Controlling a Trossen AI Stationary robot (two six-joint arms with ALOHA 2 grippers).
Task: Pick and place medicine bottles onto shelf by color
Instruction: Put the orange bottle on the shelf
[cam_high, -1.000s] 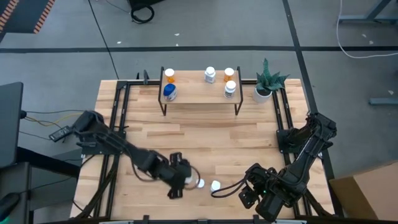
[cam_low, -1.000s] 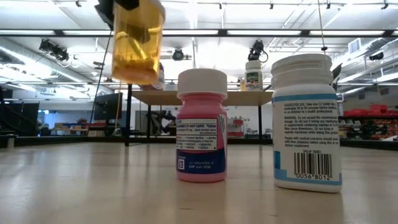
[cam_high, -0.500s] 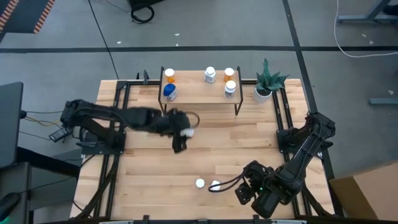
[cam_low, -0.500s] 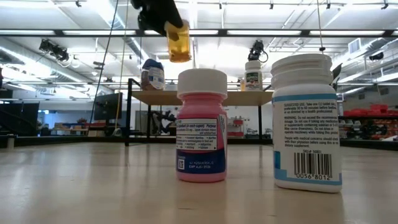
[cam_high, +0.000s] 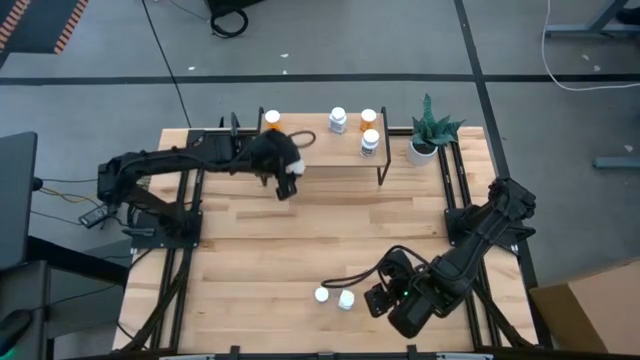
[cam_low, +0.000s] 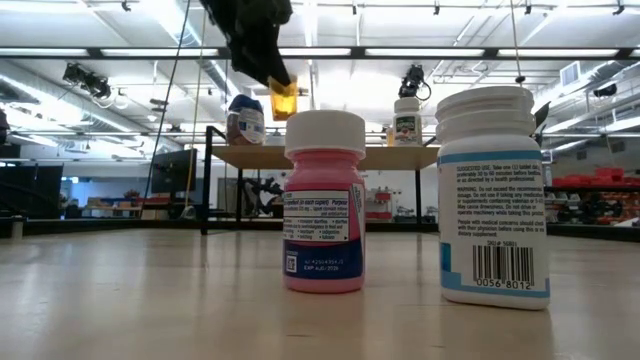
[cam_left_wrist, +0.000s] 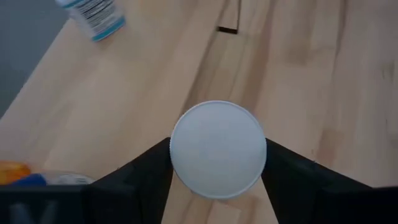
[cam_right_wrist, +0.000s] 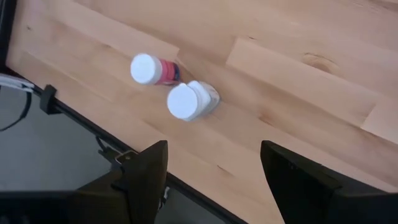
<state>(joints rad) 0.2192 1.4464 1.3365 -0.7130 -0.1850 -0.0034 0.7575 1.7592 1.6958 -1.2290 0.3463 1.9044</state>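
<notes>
My left gripper (cam_high: 287, 172) is shut on an orange bottle with a white cap (cam_low: 283, 100), in the air at the shelf's (cam_high: 325, 152) left front. The white cap (cam_left_wrist: 217, 149) shows in the middle of the left wrist view. On the shelf stand an orange bottle (cam_high: 272, 120), a white one (cam_high: 338, 120), another orange one (cam_high: 368, 118) and a white one (cam_high: 370, 141); a blue bottle (cam_low: 245, 120) shows in the low view. A pink bottle (cam_right_wrist: 155, 70) and a white bottle (cam_right_wrist: 189, 101) stand on their bases near the table's front edge. My right gripper (cam_right_wrist: 214, 168) is open just right of them. My left gripper pinches the orange bottle between its two fingers (cam_left_wrist: 149, 171), one on each side just under the white cap. The fingers come from above, pointing down. The bottle's orange body (cam_low: 284, 102) hangs below the gripper, cap up, clear of table and shelf.
A potted green plant (cam_high: 430, 132) stands right of the shelf at the far right. The shelf stands on thin black legs (cam_high: 380, 172) at the table's far edge. Bare wood lies between the shelf and the two near bottles.
My left gripper has carried the orange bottle from beside the two near bottles toward the table's far edge, up to the shelf's left front, staying shut on it. My right gripper has moved a little toward the table's left, closer to the pink and white bottles.
</notes>
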